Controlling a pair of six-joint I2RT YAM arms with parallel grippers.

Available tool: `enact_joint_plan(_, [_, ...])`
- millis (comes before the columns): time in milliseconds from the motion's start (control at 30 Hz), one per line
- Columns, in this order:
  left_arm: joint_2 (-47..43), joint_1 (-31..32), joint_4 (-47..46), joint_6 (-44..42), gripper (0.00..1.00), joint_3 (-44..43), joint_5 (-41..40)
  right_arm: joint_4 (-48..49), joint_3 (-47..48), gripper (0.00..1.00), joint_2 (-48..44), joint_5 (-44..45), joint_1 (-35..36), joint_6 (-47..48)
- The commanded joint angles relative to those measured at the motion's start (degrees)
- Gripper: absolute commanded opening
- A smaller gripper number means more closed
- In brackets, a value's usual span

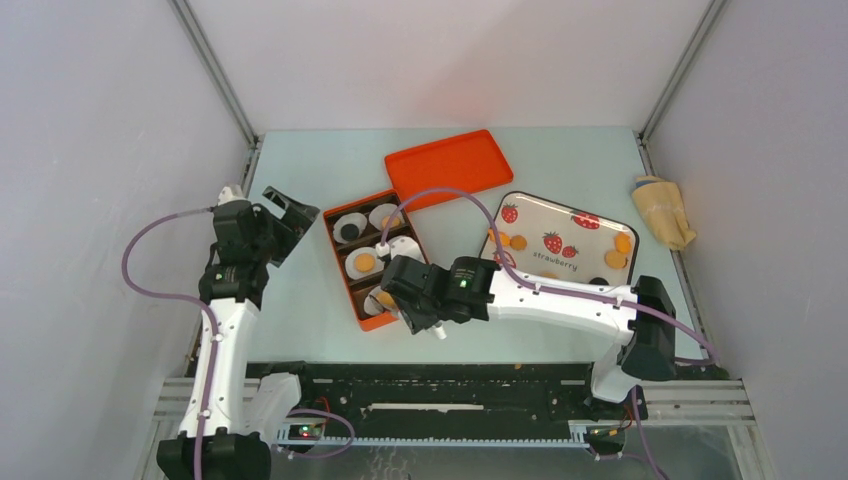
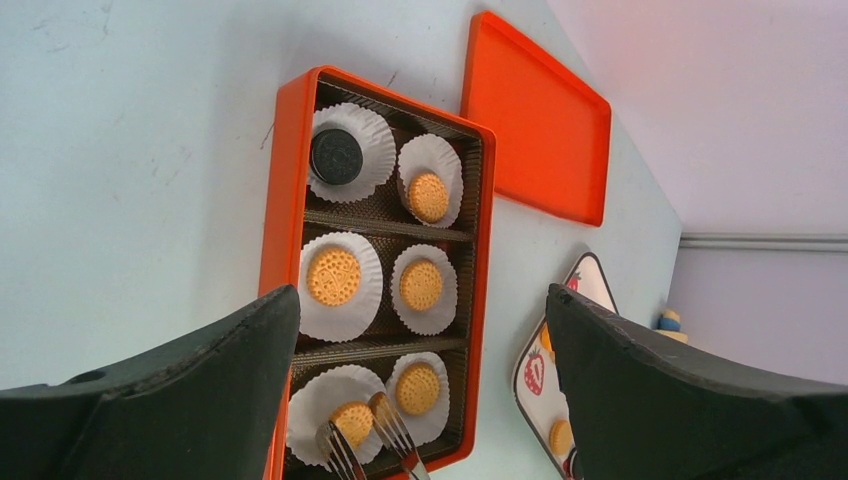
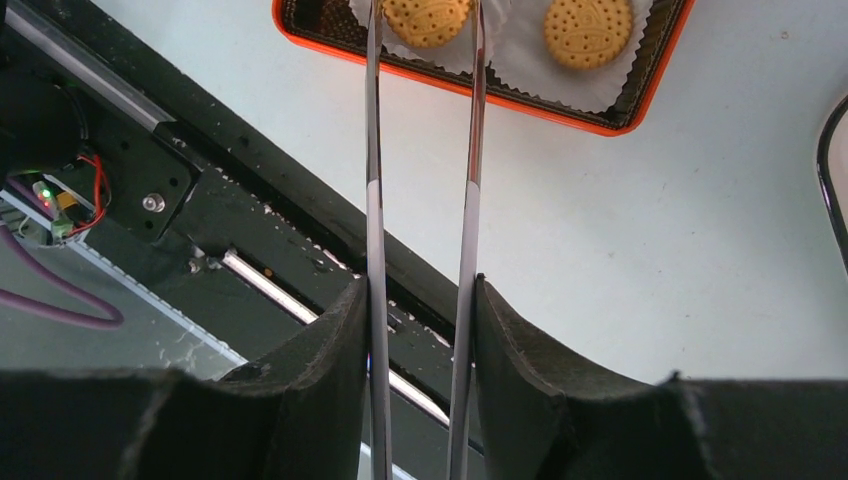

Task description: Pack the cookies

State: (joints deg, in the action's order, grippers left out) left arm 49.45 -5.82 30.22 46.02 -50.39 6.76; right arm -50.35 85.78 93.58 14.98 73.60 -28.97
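Tongs [image 3: 372, 150] at the orange box [image 2: 283, 200]
Right jaws clamp the metal tongs, tips straddling one of the cookies [image 2: 333, 275] (five sit in paper cups [image 2: 375, 140]) in the box on the worktop [image 2: 130, 150]; left jaws gape wide, empty.

orange box [image 2: 283, 200]: just ahead of the right pincer [image 1: 415, 303], three compartments, two white paper cups [image 2: 345, 322] in each. dark disc [image 2: 337, 155] in the cup farthest from the pincer. metal tweezers [image 3: 372, 150] run from between the pincer's fingers to the box's near end. orange lid [image 1: 450, 165] flat, beyond the box. strawberry tray [image 1: 600, 248] right of the pincer (word "strawberry" legible). yellow cloth [image 1: 665, 210] farther right.
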Motion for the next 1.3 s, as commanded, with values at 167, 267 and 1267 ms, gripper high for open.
enact_joint_plan(167, [-1.2, -0.3, -1.4, -1.9, 0.97, 1.0, 2.2, 1.3, 2.8, 0.47, 0.0, 2.3, 0.6, -0.2])
enact_joint_plan(267, [-1.2, -0.3, -1.7, -2.2, 0.97, 1.1, 2.6, 1.1, 3.5, 0.5, 0.3, 2.3, 0.6, -0.3])
enact_joint_plan(1267, [0.6, 5.1, -0.8, -4.7, 0.92, -3.4, -4.3, 7.4, -11.9, 0.19, -14.0, 9.3, -17.1, -2.4])
